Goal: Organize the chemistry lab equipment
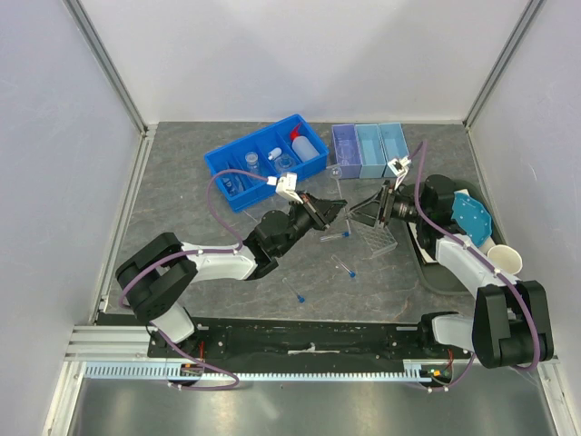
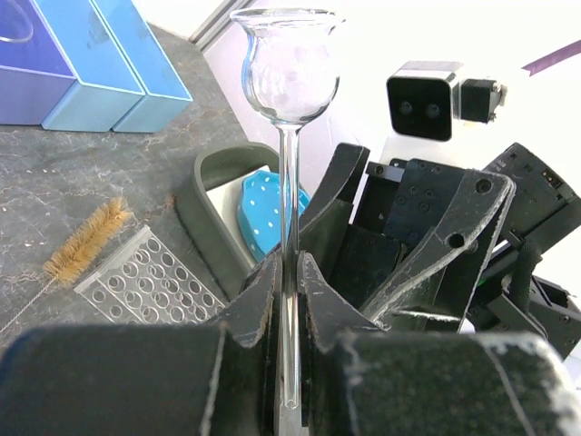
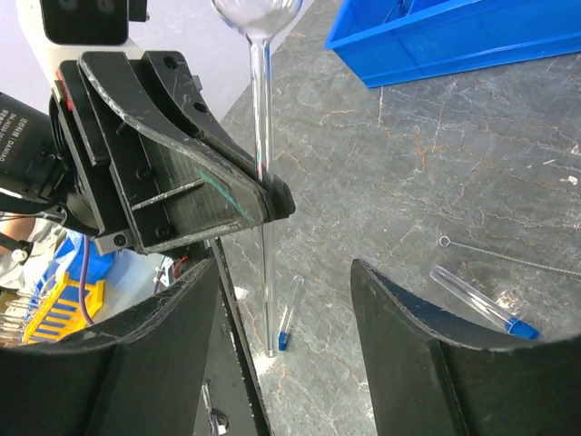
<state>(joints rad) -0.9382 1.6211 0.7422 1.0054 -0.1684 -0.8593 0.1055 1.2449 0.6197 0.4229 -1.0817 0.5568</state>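
glass funnel tube [image 2: 289,73], stem in left claw [image 2: 289,272] (bulb outward)

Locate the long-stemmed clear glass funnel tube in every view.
Top external: long-stemmed clear glass funnel tube, faint, centre, just above the left gripper.
Left wrist: upper centre, bulb on top, stem clamped between the jaws.
Right wrist: top left, stem running down past the gripper.
Shared landmark: the left gripper holding it, seen in all three.
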